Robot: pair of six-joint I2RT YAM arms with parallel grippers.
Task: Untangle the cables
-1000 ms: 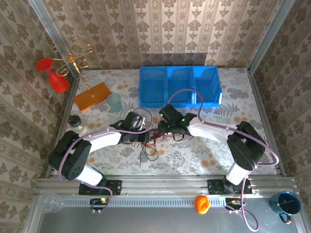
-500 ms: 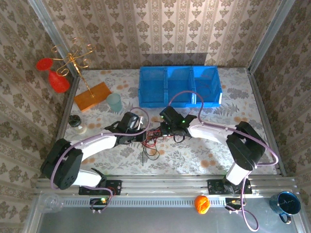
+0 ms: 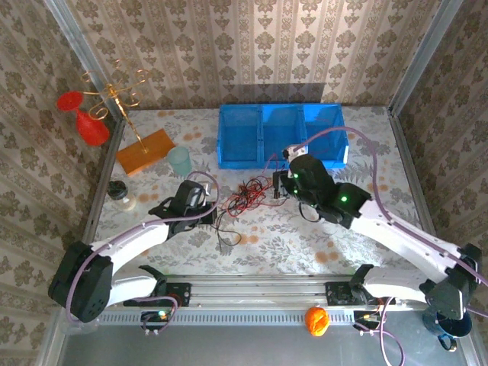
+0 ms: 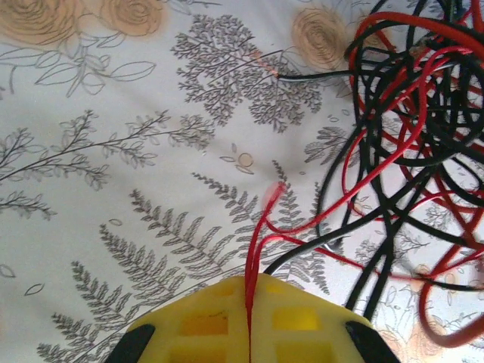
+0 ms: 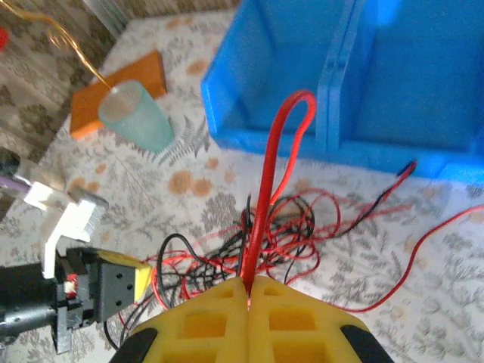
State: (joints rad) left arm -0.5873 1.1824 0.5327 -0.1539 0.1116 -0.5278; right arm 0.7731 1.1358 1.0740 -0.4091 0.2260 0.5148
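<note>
Left hand (image 4: 249, 306) closed, its yellow pads (image 4: 302, 318) pinching two red strands low over the floral-print table (image 4: 113, 189), at the left edge of the tangle of thin red and black cables (image 3: 242, 197). Right hand (image 5: 249, 291) also closed, gripping a red loop that stands up from its pads, at the tangle's right end. Tangle lies mid-table between both hands, in front of the blue three-compartment plastic bin (image 3: 261, 136). Pale green translucent cup (image 3: 180, 161) stands left of the bin, just beside a flat orange board (image 3: 145, 150).
</note>
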